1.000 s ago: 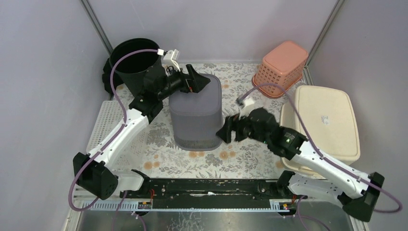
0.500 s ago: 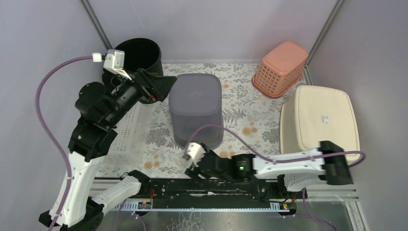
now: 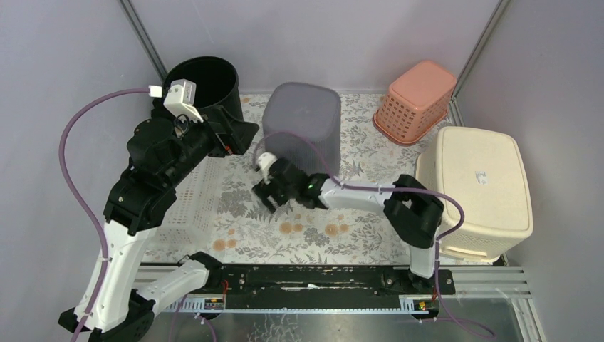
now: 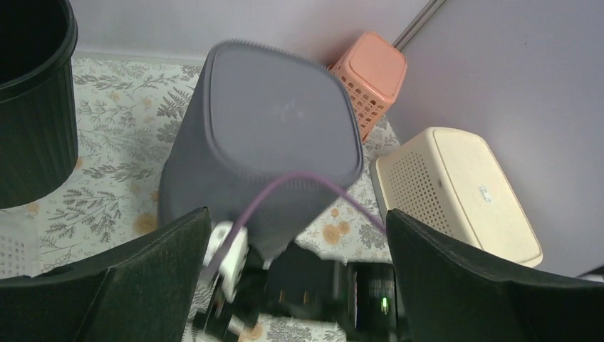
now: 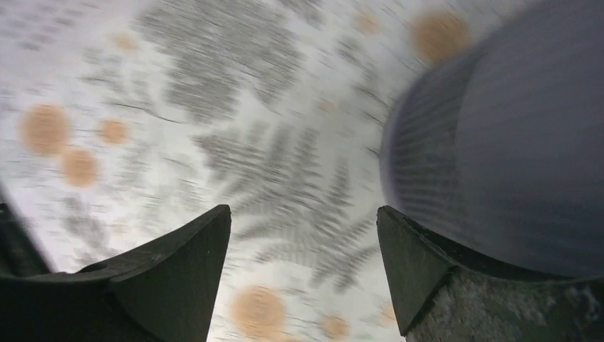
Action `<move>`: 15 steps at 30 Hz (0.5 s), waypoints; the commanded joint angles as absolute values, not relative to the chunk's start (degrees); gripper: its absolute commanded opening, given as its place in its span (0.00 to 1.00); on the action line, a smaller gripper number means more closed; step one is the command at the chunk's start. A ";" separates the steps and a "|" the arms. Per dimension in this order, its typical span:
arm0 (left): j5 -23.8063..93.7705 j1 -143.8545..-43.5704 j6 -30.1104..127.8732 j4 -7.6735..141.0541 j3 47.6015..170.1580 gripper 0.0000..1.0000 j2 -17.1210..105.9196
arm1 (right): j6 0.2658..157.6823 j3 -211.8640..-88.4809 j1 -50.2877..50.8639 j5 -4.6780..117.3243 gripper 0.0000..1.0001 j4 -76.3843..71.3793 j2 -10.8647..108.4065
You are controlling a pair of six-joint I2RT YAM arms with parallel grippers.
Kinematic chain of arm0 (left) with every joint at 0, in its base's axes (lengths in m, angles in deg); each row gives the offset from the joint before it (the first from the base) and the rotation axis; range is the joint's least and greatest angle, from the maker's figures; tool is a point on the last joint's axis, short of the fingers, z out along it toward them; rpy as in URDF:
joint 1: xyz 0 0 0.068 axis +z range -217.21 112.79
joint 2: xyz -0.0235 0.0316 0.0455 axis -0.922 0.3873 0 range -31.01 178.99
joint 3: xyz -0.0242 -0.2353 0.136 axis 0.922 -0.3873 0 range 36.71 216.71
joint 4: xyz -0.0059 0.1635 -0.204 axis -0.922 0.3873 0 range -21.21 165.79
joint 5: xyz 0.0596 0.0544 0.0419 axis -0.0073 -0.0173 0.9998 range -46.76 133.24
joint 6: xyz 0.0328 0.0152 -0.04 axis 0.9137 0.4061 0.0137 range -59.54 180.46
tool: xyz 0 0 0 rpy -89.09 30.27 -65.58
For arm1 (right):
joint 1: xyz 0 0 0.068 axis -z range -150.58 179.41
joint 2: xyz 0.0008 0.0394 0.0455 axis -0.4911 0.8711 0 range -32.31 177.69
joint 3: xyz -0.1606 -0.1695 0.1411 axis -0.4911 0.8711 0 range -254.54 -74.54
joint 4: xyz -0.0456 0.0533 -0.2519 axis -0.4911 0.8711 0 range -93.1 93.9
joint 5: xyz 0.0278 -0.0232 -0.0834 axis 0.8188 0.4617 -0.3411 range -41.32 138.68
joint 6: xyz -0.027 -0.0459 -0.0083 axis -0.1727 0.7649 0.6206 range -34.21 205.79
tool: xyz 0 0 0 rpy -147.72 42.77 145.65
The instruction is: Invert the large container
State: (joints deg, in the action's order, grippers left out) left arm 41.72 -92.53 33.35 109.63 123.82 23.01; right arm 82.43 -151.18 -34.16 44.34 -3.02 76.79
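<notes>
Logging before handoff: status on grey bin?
Left gripper open, up by black bucket. Right gripper open, low beside grey bin. Grey bin closed end up. Purple cable crosses its front.

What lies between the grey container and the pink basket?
Only bare floral mat, seen in the top view: nothing stands between the grey container and the pink basket.

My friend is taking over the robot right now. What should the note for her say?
Left gripper: open, empty, raised near the black bucket.
Right gripper: open, empty, low over the floral mat by the grey container's near-left bottom edge.
Job's thing: the grey container stands on the mat, closed base up, ungripped.
Done: looks turned over.
Left: check its rim sits flat (unclear here), then pull both arms back.
</notes>
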 commanded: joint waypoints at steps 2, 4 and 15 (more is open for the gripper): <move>42.64 -92.28 33.28 108.09 120.28 1.00 21.77 | 84.77 -142.42 -22.06 54.06 0.82 -8.85 70.39; 43.67 -92.26 33.48 107.28 119.16 1.00 22.22 | 85.63 -142.97 -19.27 57.30 0.82 -6.61 69.30; 52.40 -89.57 37.46 106.45 123.49 1.00 37.74 | 77.42 -140.92 -17.21 39.17 0.83 -2.43 66.52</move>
